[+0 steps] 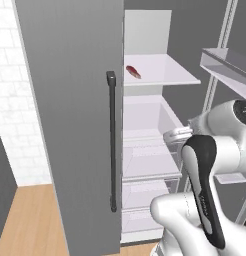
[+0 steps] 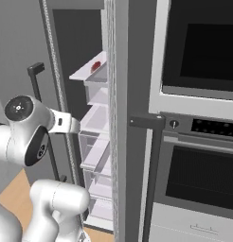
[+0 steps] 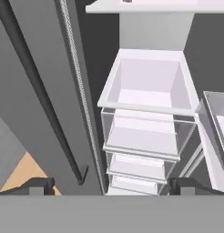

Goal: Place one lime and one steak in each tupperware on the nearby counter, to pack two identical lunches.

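Observation:
A red steak lies on a white shelf high in the open fridge, and it is also seen from the side as the steak. My gripper is open and holds nothing. It hangs in front of the fridge, well below that shelf, and looks down onto an empty white bin and clear drawers. The lime, the tupperware and the counter are out of view.
The grey fridge door with a long dark handle stands to the left of the opening. Door shelves jut out at the right. A built-in oven fills the wall beside the fridge. Wooden floor lies lower left.

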